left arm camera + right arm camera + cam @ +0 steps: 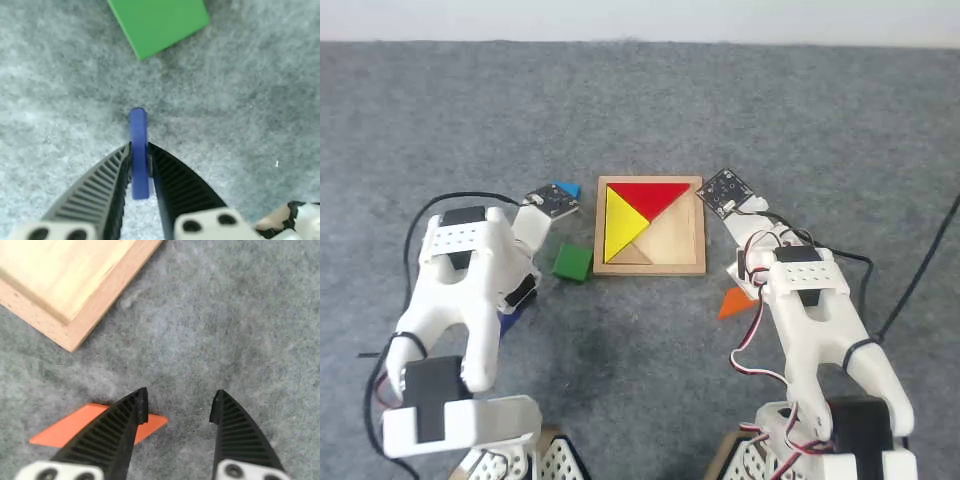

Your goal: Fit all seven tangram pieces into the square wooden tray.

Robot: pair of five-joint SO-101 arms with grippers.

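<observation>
Three pieces in tray (650, 268): red (648, 197), yellow (620, 225), tan. One green piece (572, 263) left of tray, one orange piece (735, 302) right. Left jaws grip blue piece (138, 150); right jaws open.

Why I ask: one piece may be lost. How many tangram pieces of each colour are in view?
red piece: 1, in the tray
yellow piece: 1, in the tray
green piece: 1
light blue piece: 1
orange piece: 1
dark blue piece: 1, in the left claw
Total: 7. A tan triangle in the tray is the seventh.
</observation>
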